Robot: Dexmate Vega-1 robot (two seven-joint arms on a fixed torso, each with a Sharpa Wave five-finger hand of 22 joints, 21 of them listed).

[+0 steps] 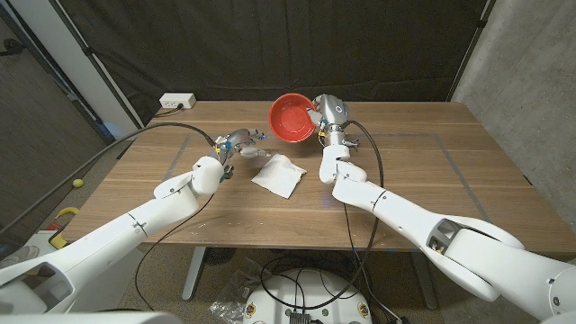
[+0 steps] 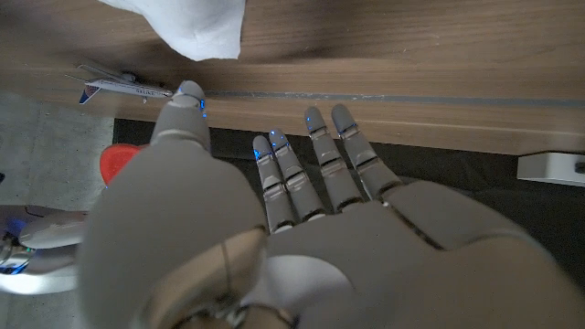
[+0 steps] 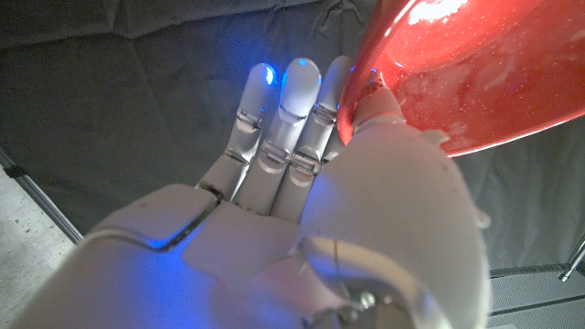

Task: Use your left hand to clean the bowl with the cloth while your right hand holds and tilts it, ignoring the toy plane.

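A red bowl [image 1: 292, 118] is lifted off the table at the back middle and tilted, its inside facing the camera in the head view. My right hand [image 1: 329, 114] grips its rim; in the right wrist view the rim of the bowl [image 3: 457, 82] sits between my thumb and fingers [image 3: 283, 110]. A white cloth [image 1: 278, 175] lies crumpled on the table in front of the bowl. My left hand [image 1: 231, 146] hovers just left of the cloth, holding nothing, fingers [image 2: 320, 155] held out straight. The cloth [image 2: 196, 27] lies beyond them.
A small toy plane [image 1: 256, 156] lies behind the cloth, seen as the plane [image 2: 114, 89] in the left wrist view. A white power strip [image 1: 177, 102] sits at the table's back left corner. Dark curtains hang behind the table.
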